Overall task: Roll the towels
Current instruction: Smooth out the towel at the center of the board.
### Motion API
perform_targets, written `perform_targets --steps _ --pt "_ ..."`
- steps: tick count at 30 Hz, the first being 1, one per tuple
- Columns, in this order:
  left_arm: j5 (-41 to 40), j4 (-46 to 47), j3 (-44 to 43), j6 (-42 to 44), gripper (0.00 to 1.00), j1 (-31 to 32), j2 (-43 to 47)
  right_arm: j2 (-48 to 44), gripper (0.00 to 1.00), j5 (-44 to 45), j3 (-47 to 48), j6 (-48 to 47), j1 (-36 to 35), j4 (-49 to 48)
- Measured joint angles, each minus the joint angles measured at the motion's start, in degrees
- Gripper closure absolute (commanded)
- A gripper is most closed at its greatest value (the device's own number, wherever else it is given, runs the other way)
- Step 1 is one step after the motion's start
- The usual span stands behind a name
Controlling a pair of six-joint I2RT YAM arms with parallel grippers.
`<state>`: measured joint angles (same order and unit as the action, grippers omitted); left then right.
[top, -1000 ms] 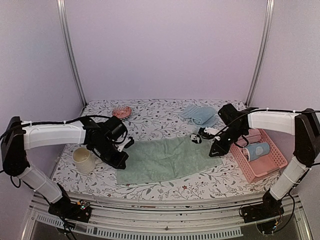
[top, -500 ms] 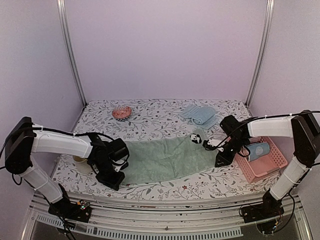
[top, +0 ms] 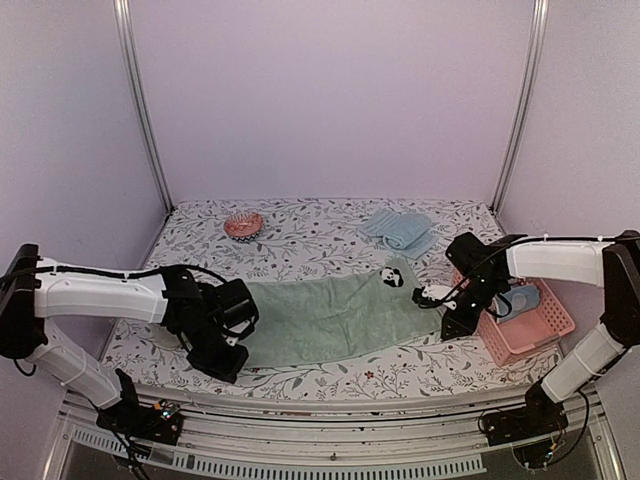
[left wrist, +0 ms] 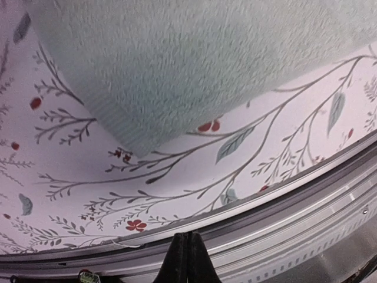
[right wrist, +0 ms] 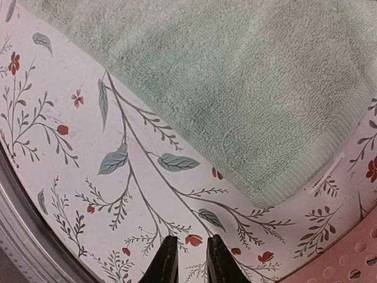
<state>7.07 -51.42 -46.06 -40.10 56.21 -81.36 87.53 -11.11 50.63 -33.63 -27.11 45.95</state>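
1. The green towel lies flat and spread out in the middle of the table, on the flowery cover.
2. The blue towel sits far back on the right, folded up in a small pile, well apart from both arms.
3. The left claw is low down by the green towel's near left corner.
4. In the left wrist view, the left claw has its two fingers pressed tight together with nothing between them. It hangs over the table's front edge, and the towel corner is a little way ahead of it.
5. The right claw is low down at the green towel's near right corner, just beside the pink basket.
6. In the right wrist view, the right claw has its fingers a tiny bit apart. Only the flowery cover shows in the gap, so it is not pinching anything. The towel's ribbed edge is close in front of it.
7. A rolled-up blue towel lies inside the basket.
8. A small panda design is on the towel's far right corner.
9. A pink bowl stands at the back left.
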Motion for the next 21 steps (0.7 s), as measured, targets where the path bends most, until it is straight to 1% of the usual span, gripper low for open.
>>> perform_targets --steps 5,8,11,15,18,21 --pt "-4.13 0.35 -7.15 1.79 1.0 -2.47 -4.13 -0.04 0.8 -1.7 6.08 -0.24 0.0 1.07" --pt "-5.92 1.86 -8.37 2.62 1.0 -4.04 -7.52 0.96 0.8 -1.49 8.2 0.24 0.0 -0.59" --pt "-7.17 2.93 -8.37 3.13 0.97 -5.03 -9.73 4.68 0.8 0.7 8.7 1.55 0.0 -3.19" --pt "-7.8 4.2 -6.71 3.02 0.97 -5.14 -10.6 10.16 0.8 3.76 8.63 3.32 0.0 -5.68" --pt "-7.58 4.83 -2.99 2.08 0.96 -5.07 -10.23 11.06 0.8 4.76 7.69 3.41 0.0 -6.8" --pt "-6.69 5.77 -0.24 0.96 0.96 -4.35 -7.34 11.06 0.8 5.01 6.01 3.39 -0.02 -6.8"
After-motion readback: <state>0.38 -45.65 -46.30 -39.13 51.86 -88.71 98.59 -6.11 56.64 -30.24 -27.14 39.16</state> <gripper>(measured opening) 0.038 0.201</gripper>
